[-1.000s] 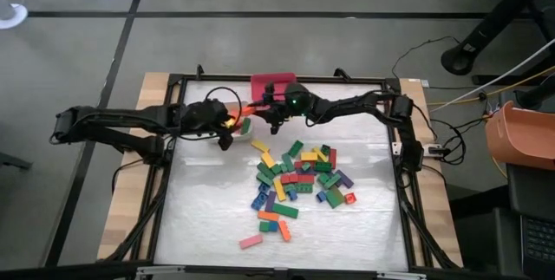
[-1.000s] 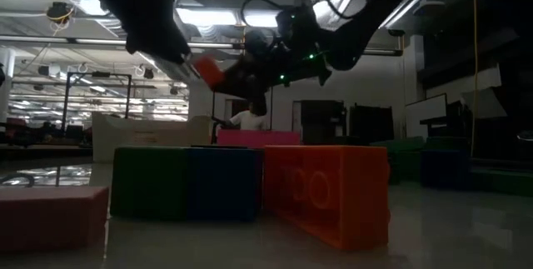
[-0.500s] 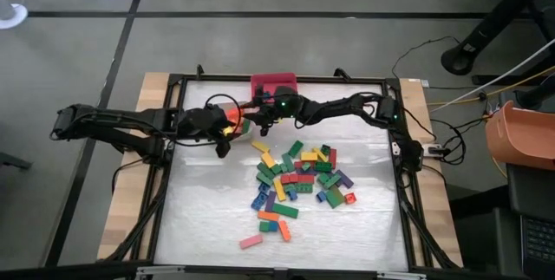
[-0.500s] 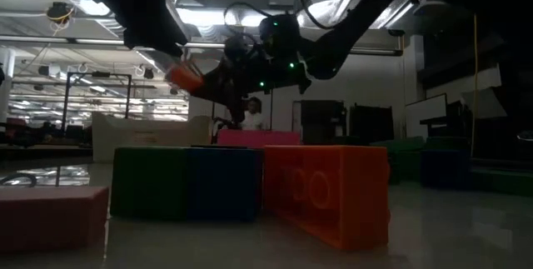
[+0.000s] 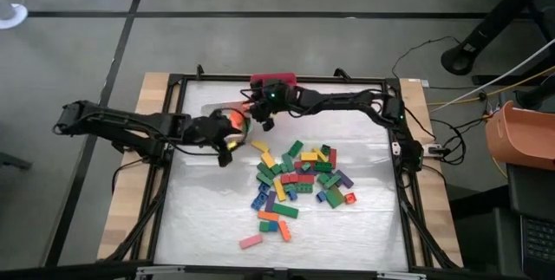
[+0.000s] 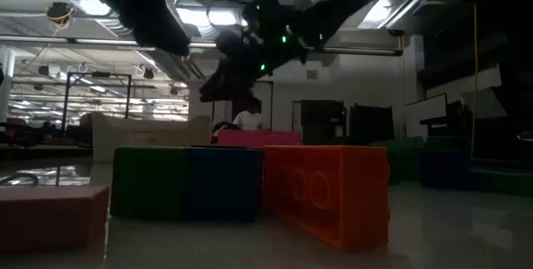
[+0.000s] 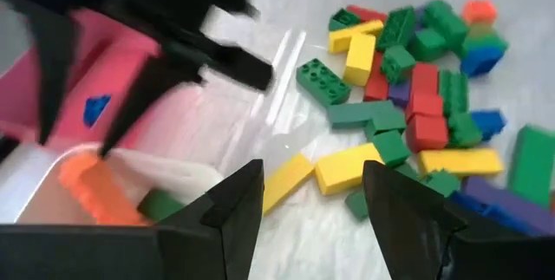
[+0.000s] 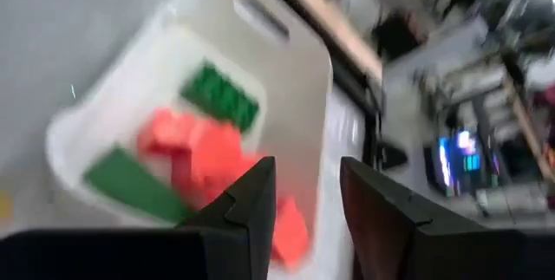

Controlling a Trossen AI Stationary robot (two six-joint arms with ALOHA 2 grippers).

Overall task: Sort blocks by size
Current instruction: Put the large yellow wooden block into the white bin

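The blocks lie in a loose many-coloured pile (image 5: 299, 176) on the white mat in the middle of the table, also seen in the left wrist view (image 7: 408, 98). A white bin (image 5: 217, 111) at the far left holds orange-red blocks (image 8: 195, 154) and green blocks (image 8: 224, 94). My right gripper (image 8: 308, 202) hangs open above this bin's right end (image 5: 263, 120), with nothing between its fingers. My left gripper (image 7: 312, 202) stands open and empty at the bin's near side (image 5: 225, 141), facing the pile.
A red bin (image 5: 276, 79) stands at the table's far edge, right of the white bin. A black frame (image 5: 395, 141) runs around the mat. Stray blocks lie near the front, one of them a pink one (image 5: 251, 242). In the low view, orange (image 6: 329, 190), green and blue blocks stand close.
My right gripper has gone toward the table's left edge, tipping more level. The orange block that showed in the air by its fingers is no longer there. My left gripper has shifted a little toward the pile and rolled.
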